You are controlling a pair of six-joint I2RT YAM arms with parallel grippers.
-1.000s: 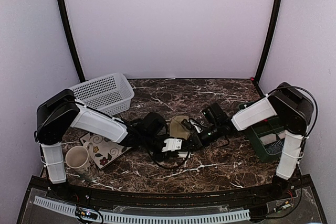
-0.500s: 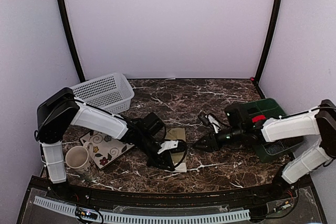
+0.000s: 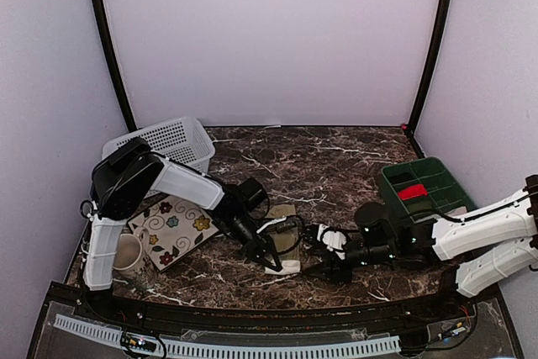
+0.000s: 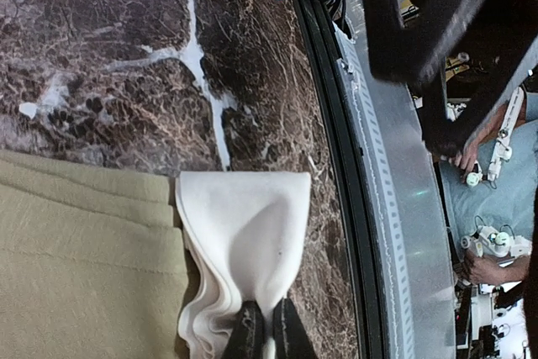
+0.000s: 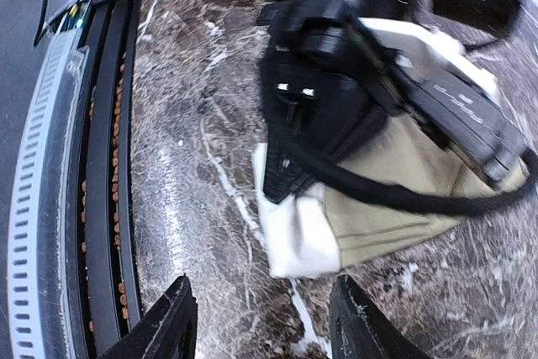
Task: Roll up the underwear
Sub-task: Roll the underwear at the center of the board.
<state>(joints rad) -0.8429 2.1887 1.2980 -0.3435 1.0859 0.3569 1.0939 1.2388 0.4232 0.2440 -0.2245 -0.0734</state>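
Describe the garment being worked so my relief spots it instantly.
On the marble table, look front-centre, right of the floral mat. The underwear lies there: olive-khaki cloth, its white band pinched in the left gripper's jaws. Nothing nearby is khaki.

— Entry one, under the left claw point(image 3: 273, 260)?
— Item: olive underwear point(image 3: 284, 211), flat on marble table point(image 3: 336, 166).
— Just right of that claw?
— The right claw point(image 3: 318, 271). Well beyond it, one green tray point(image 3: 395, 176) holding a red roll point(image 3: 412, 192).

One each: underwear point(image 4: 84, 258), basket point(image 3: 164, 142), green bin point(image 3: 409, 166), mug point(image 3: 126, 251), floral plate point(image 3: 172, 224), and perhaps a red roll point(image 3: 412, 192).
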